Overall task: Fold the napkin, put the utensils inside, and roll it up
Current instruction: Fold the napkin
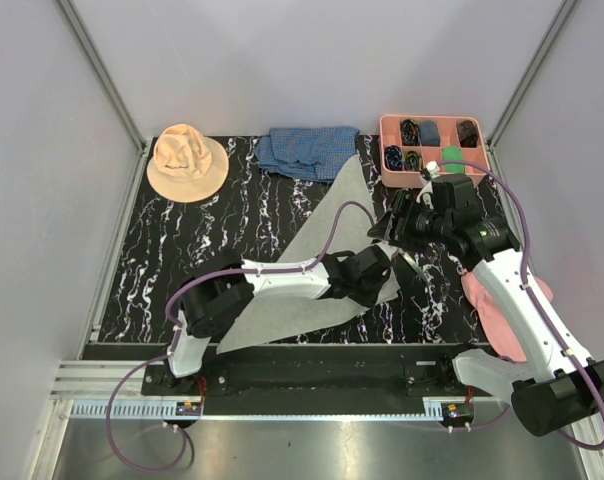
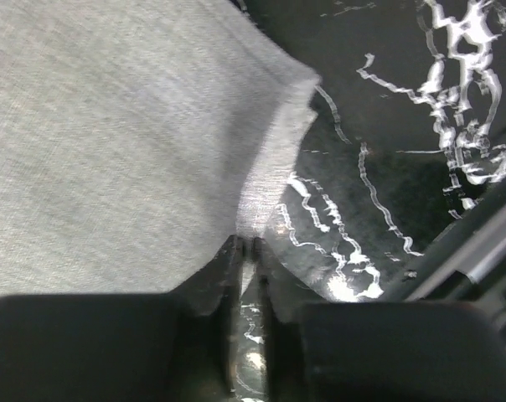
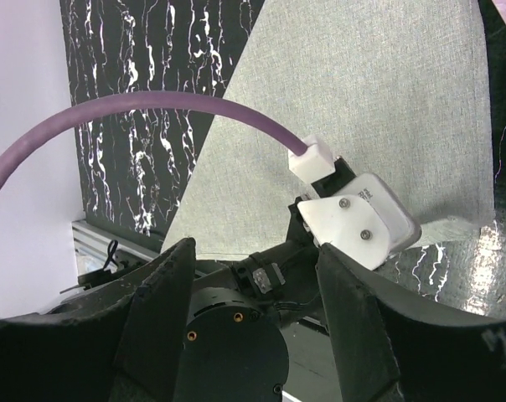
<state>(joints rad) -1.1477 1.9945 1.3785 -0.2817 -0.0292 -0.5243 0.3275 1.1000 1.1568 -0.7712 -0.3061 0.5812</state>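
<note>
The black marbled surface (image 1: 172, 260) is boxed in by white walls (image 1: 42, 150) on the left, back and right — its far edge is lined with a hat (image 1: 187, 160), a blue cloth (image 1: 307, 150) and a tray (image 1: 384, 150). The widest bare stretch lies left of the napkin (image 1: 354, 190), below the hat.

The napkin lies mid-surface, folded into a flat grey triangle. Its apex is by the blue cloth and its long edge slants down to the near left, with the left arm lying across its lower part.

The left gripper (image 2: 247, 251) sits at the napkin's near-right corner, fingers almost together on a raised ridge of hem. The right gripper (image 3: 253, 251) hovers just beyond — jaws wide apart, empty. A pink item (image 1: 507, 305) lies under the right arm, near the right edge.
</note>
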